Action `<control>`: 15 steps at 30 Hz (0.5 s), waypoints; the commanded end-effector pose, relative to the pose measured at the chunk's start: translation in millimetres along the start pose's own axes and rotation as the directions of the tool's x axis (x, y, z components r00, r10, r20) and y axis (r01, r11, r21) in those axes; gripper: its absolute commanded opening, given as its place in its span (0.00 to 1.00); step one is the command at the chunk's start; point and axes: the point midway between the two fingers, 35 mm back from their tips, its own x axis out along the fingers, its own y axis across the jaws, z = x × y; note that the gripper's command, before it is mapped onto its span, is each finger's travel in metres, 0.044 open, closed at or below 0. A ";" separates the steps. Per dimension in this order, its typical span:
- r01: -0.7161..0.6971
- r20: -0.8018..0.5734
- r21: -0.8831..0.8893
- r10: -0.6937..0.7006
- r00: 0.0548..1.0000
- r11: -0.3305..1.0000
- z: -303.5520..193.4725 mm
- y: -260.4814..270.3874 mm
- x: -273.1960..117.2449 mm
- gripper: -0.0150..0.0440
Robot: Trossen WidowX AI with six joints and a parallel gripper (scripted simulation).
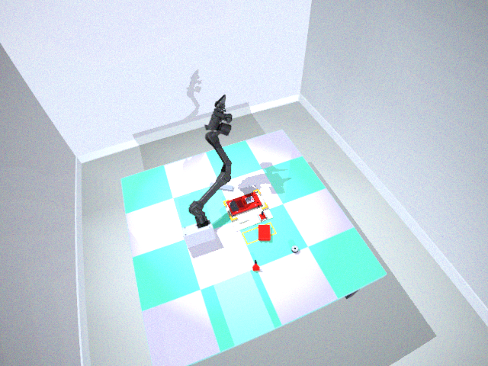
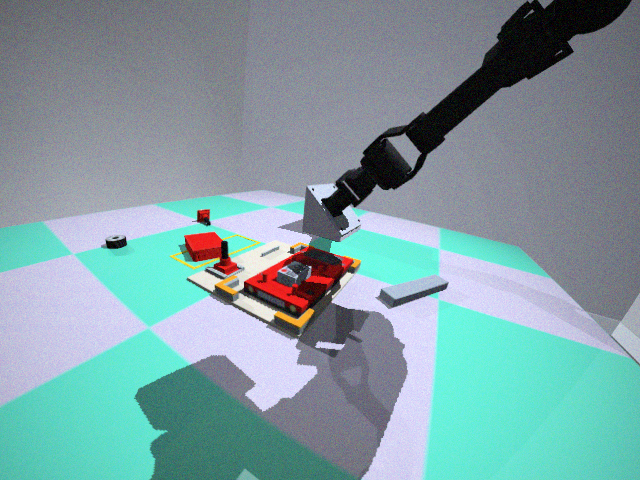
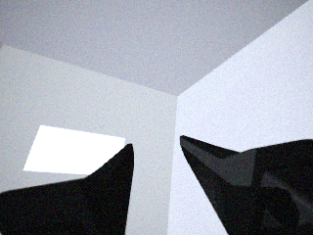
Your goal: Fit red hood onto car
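The hood [image 1: 264, 232] [image 2: 203, 244], a red shell with a flat roof, lies on the table partly over a yellow outline. Its corner holes cannot be made out. The red car chassis [image 1: 257, 203] [image 2: 254, 285] sits between the orange-yellow corner blocks of the pale jig [image 2: 202, 279]. The grey engine block [image 1: 249, 199] [image 2: 291, 275] stands on its deck. The pegs are too small to tell apart clearly. My gripper [image 1: 223, 97] [image 3: 156, 144] is open and empty, raised high and far from hood and car, pointing upward. It is outside the exterior view.
A red piece with a black stem [image 1: 262, 216] [image 2: 225, 264] stands on the jig beside the chassis. A similar red piece [image 1: 256, 267] [image 2: 203, 215] and a dark round part [image 1: 294, 249] [image 2: 115, 241] lie beyond the hood. A grey bar [image 1: 227, 187] [image 2: 413, 290] lies beside the jig.
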 end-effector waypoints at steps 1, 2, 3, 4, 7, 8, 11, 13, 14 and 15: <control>0.001 -0.004 0.002 -0.001 1.000 1.000 -2.5 -0.2 -0.4 0.67; 0.004 -0.014 0.008 -0.004 1.000 1.000 -10.0 -0.7 -1.8 0.72; 0.008 -0.032 0.019 -0.008 0.999 1.000 -22.4 -1.1 -4.1 0.76; 0.013 -0.053 0.031 -0.011 0.999 0.999 -37.4 -1.1 -7.0 0.81; 0.024 -0.116 0.070 -0.016 0.993 0.997 -81.3 2.8 -16.2 0.94; 0.026 -0.136 0.083 -0.015 0.991 0.996 -95.6 5.3 -19.5 0.98; 0.031 -0.193 0.134 -0.005 0.981 0.991 -134.4 14.2 -29.0 1.00; 0.033 -0.228 0.177 0.008 0.974 0.984 -158.3 21.9 -35.2 1.00; 0.034 -0.244 0.199 0.017 0.970 0.979 -169.8 26.6 -38.3 1.00; 0.033 -0.260 0.221 0.026 0.965 0.975 -181.0 32.0 -41.3 1.00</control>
